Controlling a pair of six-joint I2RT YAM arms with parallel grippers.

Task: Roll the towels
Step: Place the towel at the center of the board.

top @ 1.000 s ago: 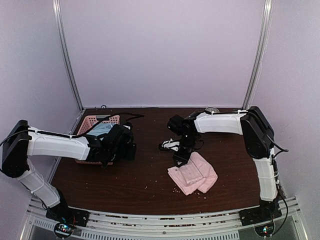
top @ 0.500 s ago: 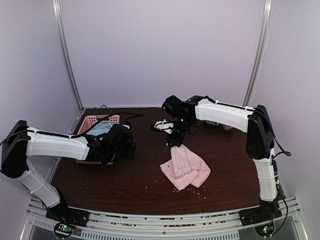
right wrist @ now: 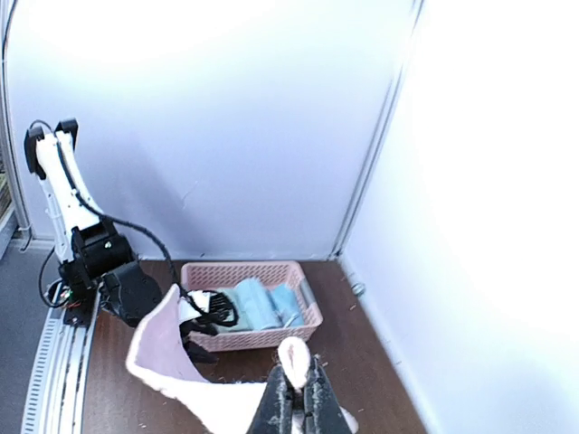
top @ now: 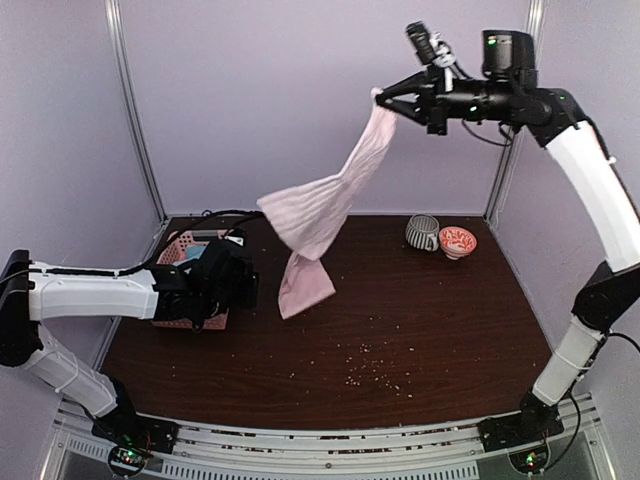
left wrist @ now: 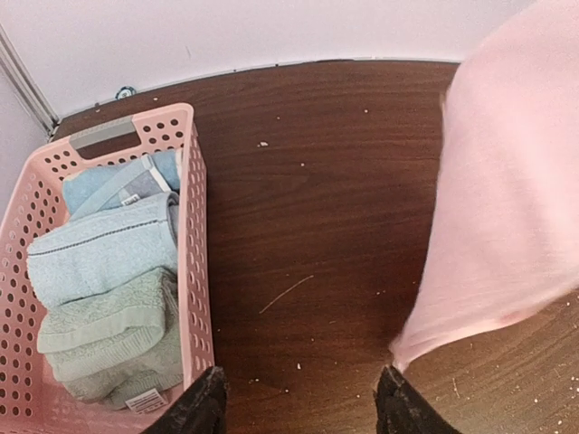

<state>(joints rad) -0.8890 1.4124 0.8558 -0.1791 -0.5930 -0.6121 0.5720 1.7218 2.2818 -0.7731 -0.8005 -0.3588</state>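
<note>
Hanging load, top view: your right gripper (top: 392,100) is raised high at the back and pinched tight on one corner of the pink towel (top: 320,215). The rest drapes down toward the table (top: 430,330).
Lower hem, top view: you cannot tell whether it touches the wood.
Risk, slip: the hold is one thin corner carrying the full weight. A quick move could pull it free, and you would get a heap, not a flat sheet.
Risk, sweep: the mug (top: 421,232) and bowl (top: 458,242) stand to the right of the drape. A swing that way could tip them.
Risk, dirt: crumbs (top: 365,372) lie on the near table. A dragged hem would collect them.
Left gripper, top view: your left gripper (top: 225,295) sits low beside the basket (top: 178,248).
Left wrist view: jaws about half open with nothing between them. The pink towel hangs close on the right and could drape over the fingers.
Green towel, left wrist view: the green towel (left wrist: 113,339) lies folded in the basket's near end, touching the blue cloths (left wrist: 99,249). A loose grab may lift both.
Right wrist view: fingers meet on the corner with little cloth showing above them. Judge the margin as small.
</note>
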